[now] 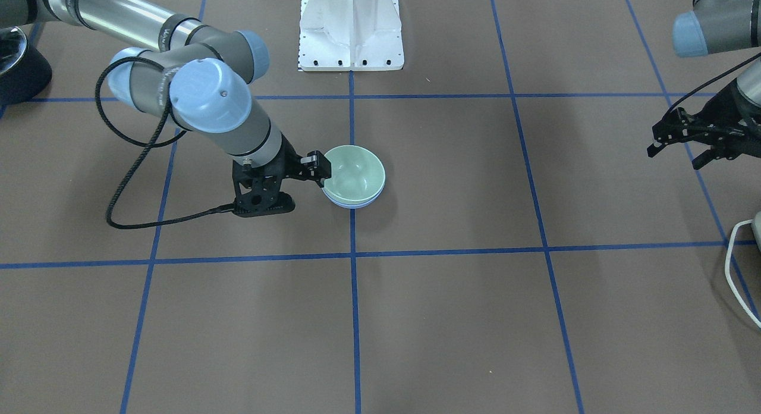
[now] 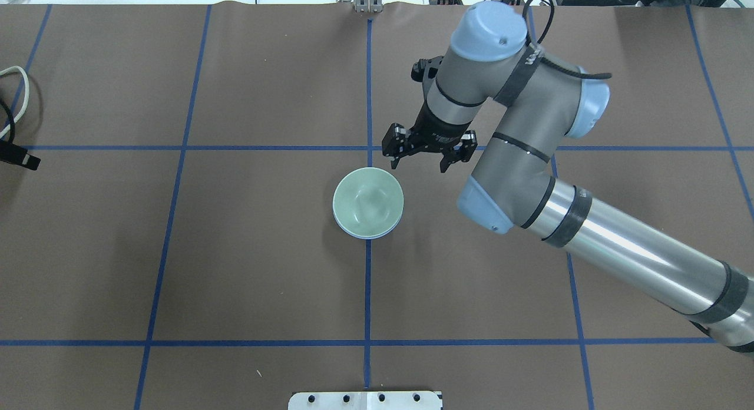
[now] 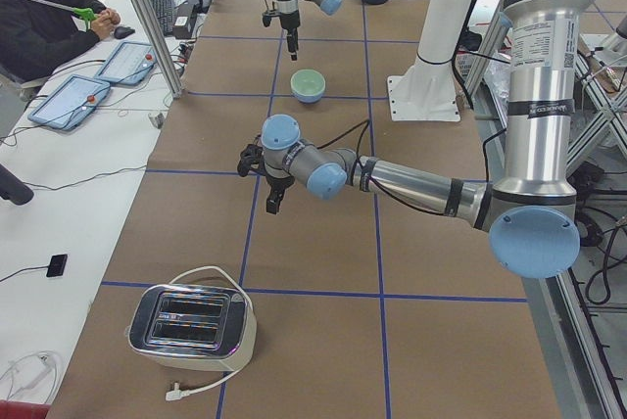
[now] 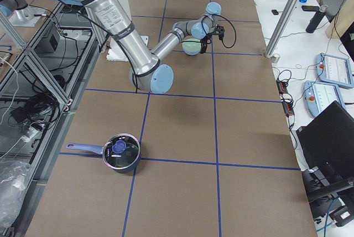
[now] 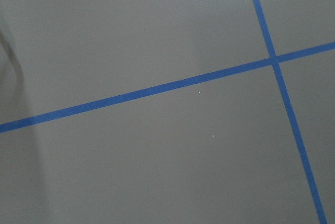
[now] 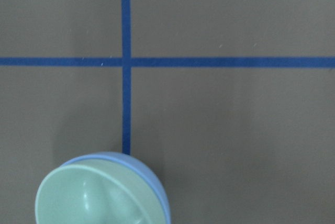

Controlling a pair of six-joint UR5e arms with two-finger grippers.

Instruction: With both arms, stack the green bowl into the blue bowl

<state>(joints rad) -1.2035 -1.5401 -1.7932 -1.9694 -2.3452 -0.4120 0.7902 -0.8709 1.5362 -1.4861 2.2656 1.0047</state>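
Table (image 1: 452, 319): brown surface marked into large squares by blue tape lines.
Right arm (image 2: 618, 245): reaches in over the table toward the centre, forearm sloping down, wrist bent so the tool points at the tabletop (elbow and wrist caps light blue).
Left arm (image 3: 421, 184): stretched low along its own end of the table, well apart from the bowls, wrist turned down.
Pedestal (image 1: 351, 27): white, at the robot's edge of the table on the centre tape line.
Toaster (image 3: 191, 326): silver, at the table's left end, white cord beside it.
Saucepan (image 4: 120, 154): dark, lidded with a blue knob, at the table's right end.
Blue bowl (image 6: 154, 182): upright on the centre tape line near a tape crossing; only its rim and a strip of wall show around the green one.
Green bowl (image 2: 368, 199): upright, nested inside the blue bowl, rim just above the blue rim (interior holds nothing).
Right gripper (image 2: 419, 162): fingers spread wide, gripping nothing; hangs just beside the stack's rim on the side away from the robot, with one fingertip close to it, and a little table shows between the two in the overhead view.
Left gripper (image 1: 678, 154): fingers parted with nothing between them, poised over bare table (its wrist camera shows only brown surface and tape).
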